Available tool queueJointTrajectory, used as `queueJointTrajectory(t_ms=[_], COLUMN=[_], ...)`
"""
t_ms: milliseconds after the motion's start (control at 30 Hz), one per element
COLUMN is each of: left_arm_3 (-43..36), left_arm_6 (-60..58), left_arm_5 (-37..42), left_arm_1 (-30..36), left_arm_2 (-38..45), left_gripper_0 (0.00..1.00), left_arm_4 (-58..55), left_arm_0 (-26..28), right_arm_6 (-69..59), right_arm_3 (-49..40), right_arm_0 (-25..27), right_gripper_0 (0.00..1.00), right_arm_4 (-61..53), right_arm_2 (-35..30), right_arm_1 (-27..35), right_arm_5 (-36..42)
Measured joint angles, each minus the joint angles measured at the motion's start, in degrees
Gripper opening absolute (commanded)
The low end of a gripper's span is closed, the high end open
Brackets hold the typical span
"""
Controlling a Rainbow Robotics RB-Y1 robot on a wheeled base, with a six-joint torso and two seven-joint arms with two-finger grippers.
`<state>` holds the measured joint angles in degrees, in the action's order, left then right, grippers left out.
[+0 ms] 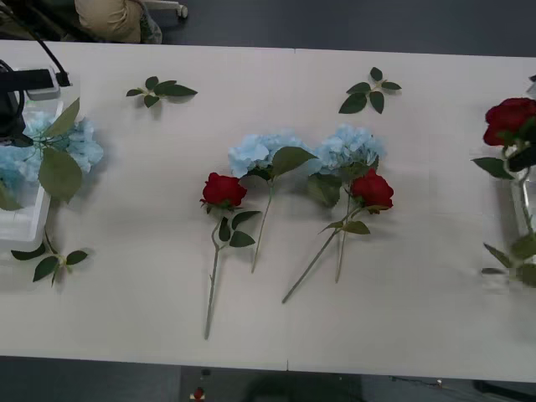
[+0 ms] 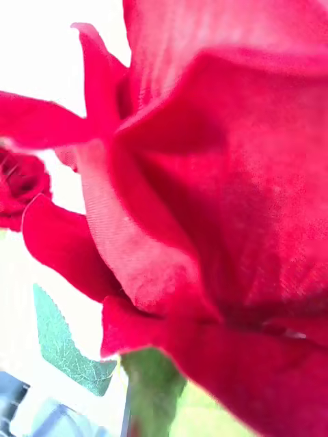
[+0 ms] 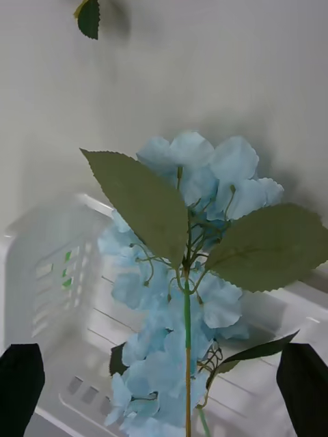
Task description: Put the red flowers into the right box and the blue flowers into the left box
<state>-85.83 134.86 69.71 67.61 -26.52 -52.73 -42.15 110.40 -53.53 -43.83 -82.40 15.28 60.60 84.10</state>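
left gripper (image 3: pixel 164 389) sits over the left box (image 3: pixel 48 273), black fingers (image 3: pixel 20 382) spread wide at both corners of the wrist view, nothing between them. blue hydrangeas (image 3: pixel 191 205) lie in the tray with stem and big leaves on top; from the front view that cluster (image 1: pixel 71 146) spills over the tray rim (image 1: pixel 21 226) at the table's left edge.

right wrist view is up close on a red rose bloom (image 2: pixel 219 205), a second rose (image 2: pixel 20 184) behind it. right gripper's fingers: cannot tell, they're hidden. front view has a red rose (image 1: pixel 508 117) at the far right edge over the right box (image 1: pixel 521 197).

on the white table (image 1: pixel 402 276), mid: two red roses (image 1: pixel 224 190) (image 1: pixel 373 189) and two blue hydrangeas (image 1: pixel 260 152) (image 1: pixel 347 146), right pair overlapping. two leaf sprigs (image 1: pixel 159 89) (image 1: pixel 368 90) farther back, another sprig (image 1: pixel 50 260) just beside the left tray.
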Motion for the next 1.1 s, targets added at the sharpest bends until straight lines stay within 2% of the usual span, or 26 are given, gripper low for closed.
queueJointTrajectory(t_ms=[200, 400, 533, 667, 867, 900, 933, 1000, 1067, 1100], left_arm_3=[3.76, 3.84, 5.73, 8.9, 12.09, 12.46, 12.92, 13.95, 14.46, 14.5], left_arm_6=[-2.79, -2.79, -2.79, -2.79, -2.8, -2.84, -3.15, -5.72, -9.55, -10.73], left_arm_5=[-1.88, -1.89, -5.34, -10.03, -13.92, -14.19, -14.27, -14.26, -14.26, -14.26], left_arm_1=[-5.41, -10.81, -12.08, -13.77, -20.49, -21.55, -22.57, -24.21, -25.34, -25.7], left_arm_2=[0.0, 0.45, -0.43, -3.57, -4.28, -4.24, -4.11, -3.24, -1.96, -1.26], left_gripper_0=[0.99, 1.0, 1.0, 1.0, 1.0, 1.0, 1.0, 0.99, 0.99, 1.0], left_arm_4=[0.33, 6.67, 6.84, 6.8, 2.38, 1.26, -0.28, -3.67, -4.43, -4.26], left_arm_0=[-0.38, -0.38, -0.38, -0.39, -0.39, -0.39, -0.39, -0.38, -0.32, -0.24], right_arm_6=[1.92, 2.89, 3.15, 3.15, 3.15, 3.15, 3.15, 3.15, 3.15, 3.15], right_arm_3=[13.04, 19.12, 21.07, 21.05, 21.02, 21.02, 21.01, 21.02, 21.02, 21.01], right_arm_0=[0.01, 0.01, 0.42, 3.01, 7.0, 7.33, 7.57, 7.66, 7.66, 7.66], right_gripper_0=[0.0, 0.0, 0.0, 0.0, 0.0, 0.03, 0.11, 0.54, 0.71, 0.75], right_arm_4=[0.01, 0.11, 2.8, 3.32, 3.32, 3.35, 3.59, 4.48, 4.62, 4.62], right_arm_2=[-7.27, -5.39, -4.6, -5.63, -6.15, -6.0, -5.74, -4.66, -3.14, -2.3], right_arm_1=[0.04, 2.47, 3.89, 4.31, 4.31, 4.31, 4.31, 4.31, 4.31, 4.31], right_arm_5=[-3.65, -9.58, -13.1, -19.28, -26.55, -27.14, -27.62, -28.87, -30.15, -30.53])
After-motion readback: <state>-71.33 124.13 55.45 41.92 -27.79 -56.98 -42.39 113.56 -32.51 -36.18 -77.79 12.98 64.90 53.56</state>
